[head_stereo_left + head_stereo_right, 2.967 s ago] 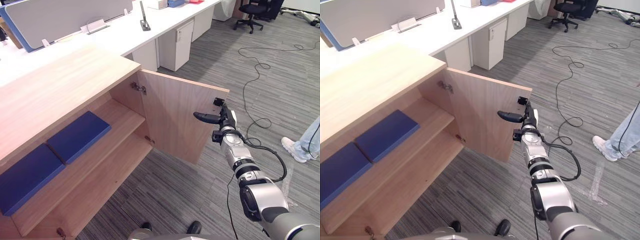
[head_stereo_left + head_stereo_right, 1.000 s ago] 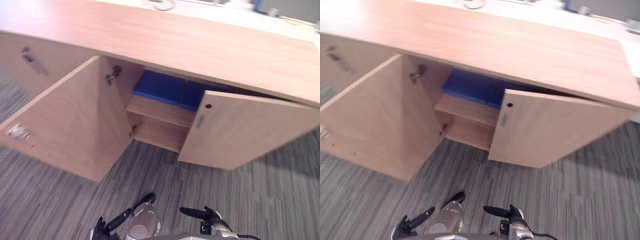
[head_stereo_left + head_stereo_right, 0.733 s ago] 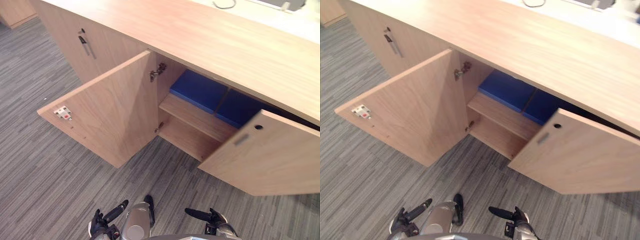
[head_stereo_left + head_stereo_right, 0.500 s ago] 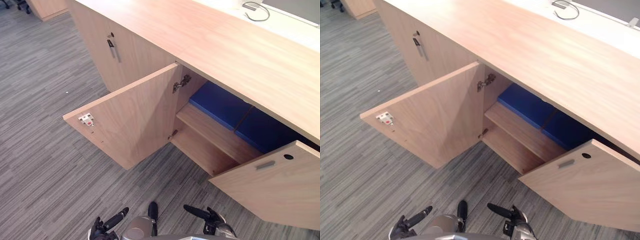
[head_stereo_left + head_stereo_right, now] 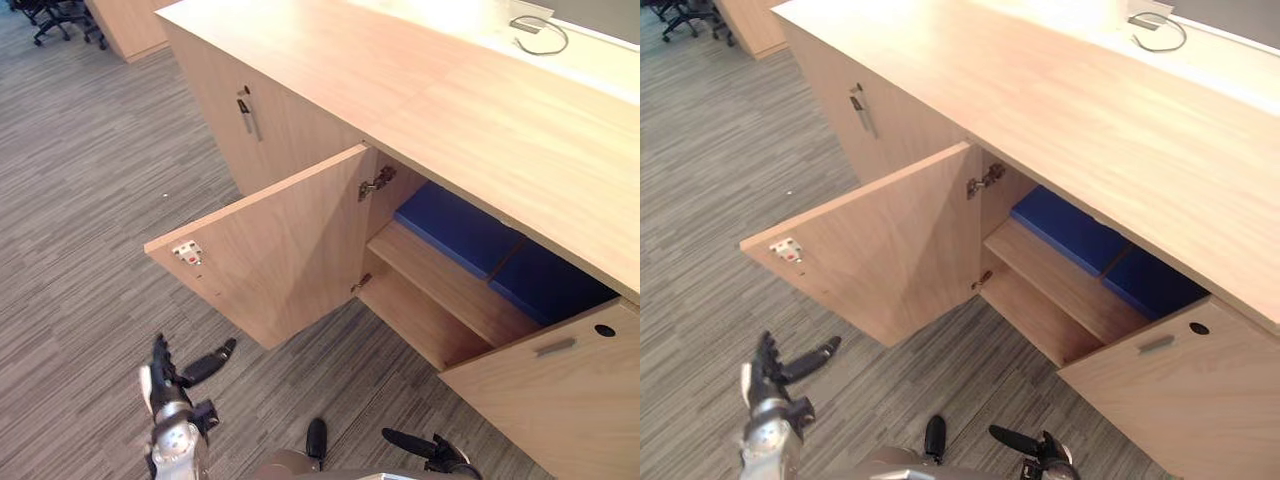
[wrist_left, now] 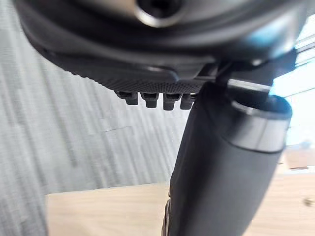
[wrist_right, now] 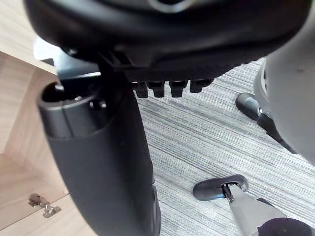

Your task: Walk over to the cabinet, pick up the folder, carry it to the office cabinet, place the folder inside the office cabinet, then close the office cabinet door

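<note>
Left eye view: the left hand [image 5: 172,385] has come up from the bottom edge, fingers spread and empty, and now hangs low before the wide-open left door [image 5: 280,250]. The right hand [image 5: 440,458] stays down, relaxed, cut off by the edge. Two blue folders [image 5: 455,222] lie on the cabinet [image 5: 400,90] shelf [image 5: 450,295], so I'd say placing is done and only the left door remains. The right door [image 5: 560,410], shut, hides part of the farther folder; which one was carried I cannot tell.
</note>
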